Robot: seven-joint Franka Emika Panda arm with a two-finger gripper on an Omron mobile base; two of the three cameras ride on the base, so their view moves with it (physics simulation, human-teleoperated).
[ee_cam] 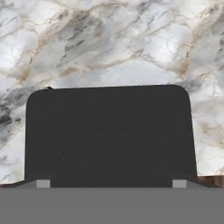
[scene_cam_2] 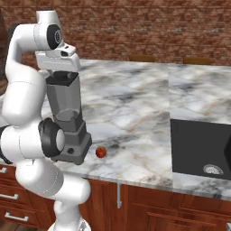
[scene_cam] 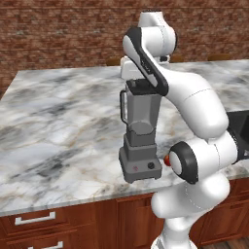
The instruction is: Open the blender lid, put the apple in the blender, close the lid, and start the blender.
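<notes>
The grey blender stands near the front edge of the marble counter. Its black lid sits on the jar's rim. My gripper points straight down over the lid, and its jaws stand wide, one fingertip at each side edge of the lid. I cannot tell whether the pads touch it. The small red apple lies on the counter just right of the blender's base, partly hidden by my arm in the left base view.
A black sink is set into the counter to the right. Wooden drawers run below the front edge. A brick wall stands behind, with brown chair backs at the counter's far side.
</notes>
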